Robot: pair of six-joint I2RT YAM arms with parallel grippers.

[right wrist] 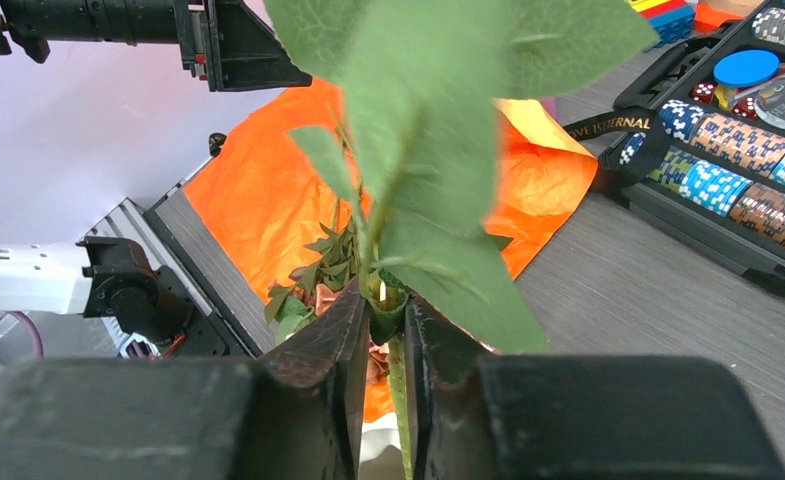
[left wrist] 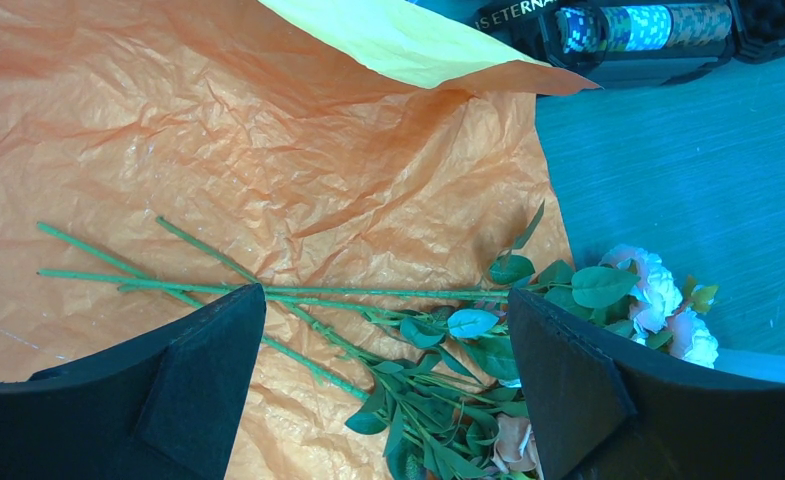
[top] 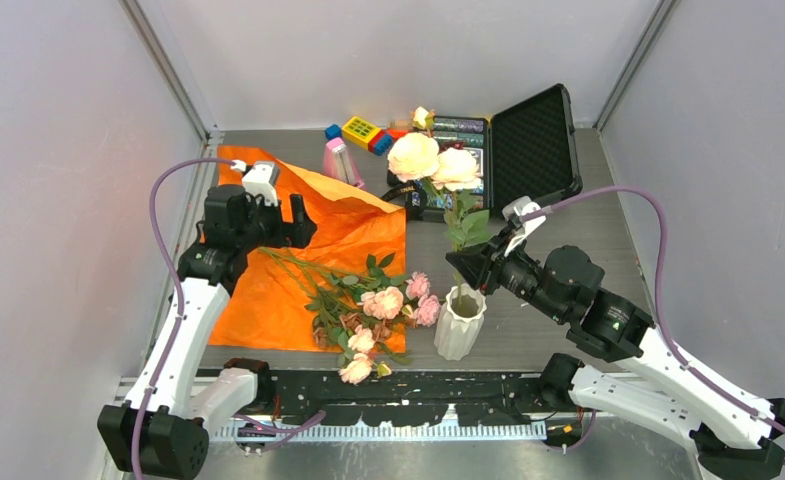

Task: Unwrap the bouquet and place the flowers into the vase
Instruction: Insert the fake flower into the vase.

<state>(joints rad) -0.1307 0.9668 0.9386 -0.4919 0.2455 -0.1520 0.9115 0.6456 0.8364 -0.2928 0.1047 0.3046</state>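
**Two roses at the vase, rest of the bunch waiting on the paper**

I've got the right jaws sitting close around the stem (right wrist: pixel 398 400) of two cream roses (top: pixel 433 160), just above the vase (top: pixel 460 322). The vase stands by the near edge of the desk (top: pixel 428 250), roughly mid-width. The stem's foot looks to be inside the rim, and the hold is low, I reckon so the heavy heads stand straight up. Whether the jaws are actually squeezing or only bracketing the stem, I can't tell from the wrist view.

The left jaws are spread wide with nothing in them. They hang over the orange paper (top: pixel 268 290) on the left side of the desk, lined up across the bare green stems, so my guess is the next pick comes from there. The other flowers (top: pixel 378 305) lie with their heads toward the vase, spilling off the paper's right edge.
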